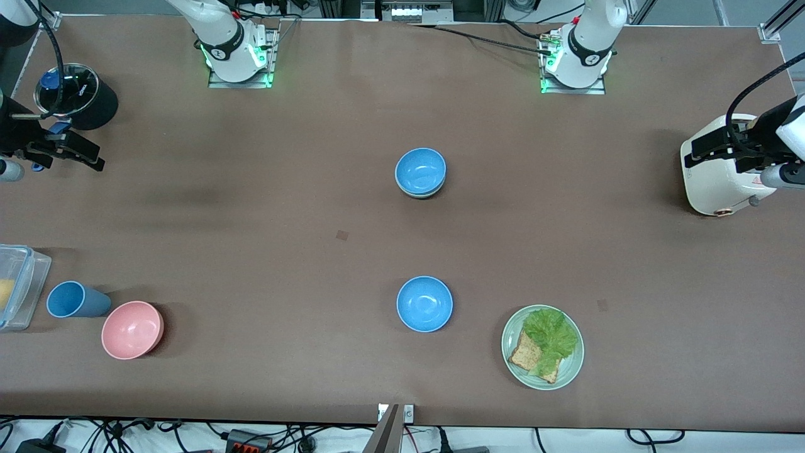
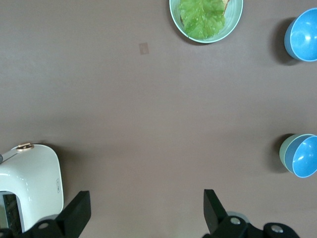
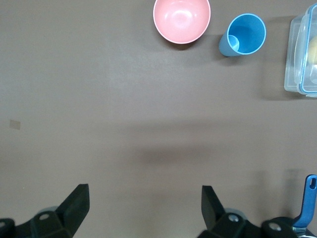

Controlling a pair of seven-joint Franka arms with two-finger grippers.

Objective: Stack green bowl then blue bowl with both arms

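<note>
Green bowl (image 2: 286, 153) seen mid-worktop, blue bowl (image 1: 420, 170) nested inside: stack judged done. Left end effector (image 2: 143, 210) parked wide open, empty, beside white appliance (image 1: 717, 167); right end effector (image 3: 143, 208) likewise spread, nothing held, near black container (image 1: 78, 94).

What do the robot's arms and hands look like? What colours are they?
Both arms are big, round and white, with black bands at the joints. A small black mark sits on each base, and green lights glow beside the metal mounting plates. Black cables run along them. The left gripper and right gripper are dark, each with two slim, wedge-shaped fingers. The right one has a blue pot handle beneath it.
</note>
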